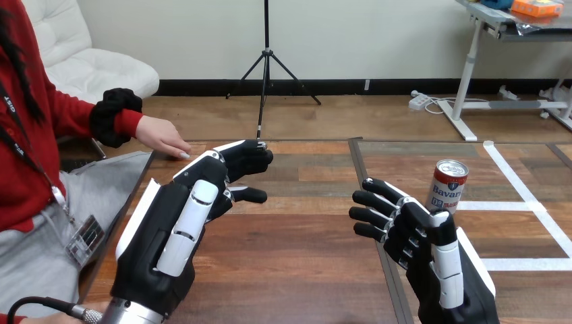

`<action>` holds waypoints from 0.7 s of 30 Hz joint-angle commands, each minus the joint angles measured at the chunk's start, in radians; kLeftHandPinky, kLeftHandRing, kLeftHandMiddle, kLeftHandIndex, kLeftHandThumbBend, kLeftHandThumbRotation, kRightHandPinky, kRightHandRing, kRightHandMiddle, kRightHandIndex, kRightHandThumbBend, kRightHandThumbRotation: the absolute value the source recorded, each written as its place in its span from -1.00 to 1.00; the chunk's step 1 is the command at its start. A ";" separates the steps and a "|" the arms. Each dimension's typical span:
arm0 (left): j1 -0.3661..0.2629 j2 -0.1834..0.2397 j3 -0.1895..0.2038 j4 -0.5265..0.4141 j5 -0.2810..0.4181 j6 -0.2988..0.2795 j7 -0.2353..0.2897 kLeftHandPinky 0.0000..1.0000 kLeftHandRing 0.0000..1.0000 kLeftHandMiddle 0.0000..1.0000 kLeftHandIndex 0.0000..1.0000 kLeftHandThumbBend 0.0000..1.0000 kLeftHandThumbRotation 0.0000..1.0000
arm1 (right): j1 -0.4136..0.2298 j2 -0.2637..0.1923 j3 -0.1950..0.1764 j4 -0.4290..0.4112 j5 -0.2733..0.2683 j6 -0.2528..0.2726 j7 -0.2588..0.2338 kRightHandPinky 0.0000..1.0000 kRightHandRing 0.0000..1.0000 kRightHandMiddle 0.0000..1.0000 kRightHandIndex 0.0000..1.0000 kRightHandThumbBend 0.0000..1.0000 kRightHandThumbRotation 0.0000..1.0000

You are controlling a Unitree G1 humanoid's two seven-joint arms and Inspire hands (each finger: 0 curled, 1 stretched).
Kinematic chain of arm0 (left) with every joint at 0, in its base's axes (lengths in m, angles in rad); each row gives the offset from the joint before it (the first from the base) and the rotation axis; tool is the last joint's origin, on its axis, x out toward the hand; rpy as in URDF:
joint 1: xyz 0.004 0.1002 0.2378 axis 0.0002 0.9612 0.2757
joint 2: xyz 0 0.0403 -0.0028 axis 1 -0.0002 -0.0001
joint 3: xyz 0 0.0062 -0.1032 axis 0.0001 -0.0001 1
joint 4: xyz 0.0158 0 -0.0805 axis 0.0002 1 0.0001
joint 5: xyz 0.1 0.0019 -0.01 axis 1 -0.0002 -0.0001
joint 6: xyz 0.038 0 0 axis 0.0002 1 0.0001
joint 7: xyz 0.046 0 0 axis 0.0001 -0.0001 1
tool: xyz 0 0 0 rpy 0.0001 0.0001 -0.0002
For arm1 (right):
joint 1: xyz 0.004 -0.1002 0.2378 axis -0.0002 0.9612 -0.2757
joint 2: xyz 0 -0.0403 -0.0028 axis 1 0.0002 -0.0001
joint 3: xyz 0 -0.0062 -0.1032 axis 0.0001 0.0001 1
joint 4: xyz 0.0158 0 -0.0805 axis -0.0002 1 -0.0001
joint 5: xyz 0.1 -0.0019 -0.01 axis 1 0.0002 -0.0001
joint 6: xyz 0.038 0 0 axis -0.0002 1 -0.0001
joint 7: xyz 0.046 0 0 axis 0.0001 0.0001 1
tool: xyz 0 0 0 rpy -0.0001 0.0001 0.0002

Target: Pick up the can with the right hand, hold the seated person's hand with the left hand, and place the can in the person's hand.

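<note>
Glossy black under white shells, the left hand reaches over the near left of the wooden table, its jointed fingers loosely bent and grasping nothing. To the right, the right hand spreads its fingers, released and empty, just before the can; whether they touch cannot be told. That can, a silver-topped metal cylinder with a red and white label, stands upright on the planked surface beside white tape lines. At the far left edge, the person's hand rests palm down.
</note>
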 commanded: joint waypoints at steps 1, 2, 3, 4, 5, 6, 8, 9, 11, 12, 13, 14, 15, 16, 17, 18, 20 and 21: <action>-0.021 -0.005 0.001 -0.047 -0.004 -0.015 0.002 0.22 0.62 0.54 0.46 -0.02 0.88 | -0.027 -0.010 0.002 -0.033 0.008 -0.011 0.004 0.60 0.61 0.66 0.67 0.77 1.00; -0.020 -0.005 0.001 -0.048 -0.004 -0.014 0.002 0.21 0.62 0.54 0.46 -0.02 0.88 | -0.026 -0.009 0.001 -0.034 0.008 -0.011 0.004 0.60 0.61 0.66 0.66 0.77 1.00; -0.018 -0.004 0.001 -0.048 -0.004 -0.013 0.002 0.20 0.62 0.54 0.46 -0.03 0.88 | -0.026 -0.009 0.001 -0.033 0.008 -0.010 0.005 0.60 0.61 0.66 0.66 0.77 1.00; -0.017 -0.004 0.001 -0.048 -0.004 -0.013 0.002 0.20 0.62 0.54 0.47 -0.02 0.88 | -0.025 -0.010 0.001 -0.032 0.008 -0.010 0.006 0.60 0.61 0.65 0.66 0.77 1.00; -0.016 -0.004 0.001 -0.048 -0.003 -0.012 0.002 0.19 0.62 0.54 0.47 -0.01 0.88 | -0.025 -0.010 0.000 -0.031 0.008 -0.010 0.007 0.60 0.61 0.65 0.66 0.77 1.00; -0.015 -0.004 0.001 -0.049 -0.003 -0.012 0.002 0.19 0.63 0.54 0.47 0.00 0.88 | -0.025 -0.010 0.000 -0.031 0.008 -0.010 0.007 0.60 0.61 0.65 0.66 0.77 1.00; -0.014 -0.004 0.001 -0.047 -0.005 -0.015 0.001 0.18 0.63 0.54 0.47 0.01 0.88 | -0.024 -0.011 0.000 -0.030 0.007 -0.012 0.009 0.60 0.61 0.66 0.66 0.77 1.00; -0.013 -0.005 0.001 -0.047 -0.008 -0.014 0.000 0.18 0.63 0.54 0.47 0.01 0.88 | -0.023 -0.011 0.000 -0.029 0.006 -0.013 0.010 0.61 0.61 0.66 0.66 0.77 1.00; -0.011 -0.006 0.000 -0.048 -0.010 -0.013 -0.001 0.18 0.63 0.54 0.47 0.03 0.88 | -0.021 -0.012 0.000 -0.028 0.006 -0.014 0.010 0.61 0.61 0.66 0.66 0.77 1.00; -0.011 -0.006 -0.001 -0.047 -0.009 -0.015 -0.001 0.18 0.63 0.54 0.47 0.03 0.88 | -0.021 -0.012 0.000 -0.027 0.006 -0.015 0.011 0.61 0.62 0.66 0.66 0.77 1.00; -0.010 -0.007 -0.001 -0.046 -0.008 -0.016 -0.001 0.18 0.63 0.54 0.47 0.03 0.87 | -0.020 -0.012 0.000 -0.026 0.006 -0.016 0.012 0.61 0.62 0.66 0.66 0.76 1.00; -0.010 -0.007 -0.001 -0.046 -0.007 -0.018 -0.001 0.18 0.63 0.54 0.47 0.04 0.87 | -0.020 -0.012 0.000 -0.026 0.006 -0.017 0.013 0.61 0.62 0.66 0.66 0.76 1.00; -0.009 -0.007 -0.001 -0.046 -0.005 -0.018 0.000 0.18 0.63 0.54 0.47 0.04 0.87 | -0.020 -0.013 0.000 -0.024 0.005 -0.020 0.013 0.61 0.62 0.66 0.66 0.76 1.00; -0.008 -0.007 -0.001 -0.047 -0.003 -0.018 0.001 0.18 0.63 0.55 0.47 0.04 0.87 | -0.019 -0.013 0.000 -0.023 0.004 -0.021 0.014 0.61 0.62 0.66 0.66 0.76 1.00; -0.007 -0.007 -0.002 -0.048 -0.002 -0.018 0.001 0.18 0.63 0.55 0.47 0.04 0.87 | -0.019 -0.013 0.000 -0.022 0.003 -0.022 0.014 0.61 0.62 0.66 0.66 0.76 1.00; -0.006 -0.008 -0.002 -0.048 -0.001 -0.018 0.003 0.18 0.63 0.55 0.47 0.04 0.87 | -0.018 -0.012 0.000 -0.021 0.003 -0.024 0.014 0.61 0.62 0.66 0.66 0.76 1.00; -0.004 -0.008 -0.001 -0.049 0.001 -0.019 0.004 0.18 0.63 0.55 0.48 0.04 0.87 | -0.017 -0.012 0.001 -0.020 0.002 -0.026 0.014 0.60 0.62 0.66 0.66 0.76 1.00; -0.003 -0.008 -0.001 -0.050 0.002 -0.018 0.004 0.18 0.63 0.55 0.48 0.04 0.87 | -0.016 -0.011 0.001 -0.018 0.001 -0.027 0.014 0.60 0.62 0.66 0.66 0.76 1.00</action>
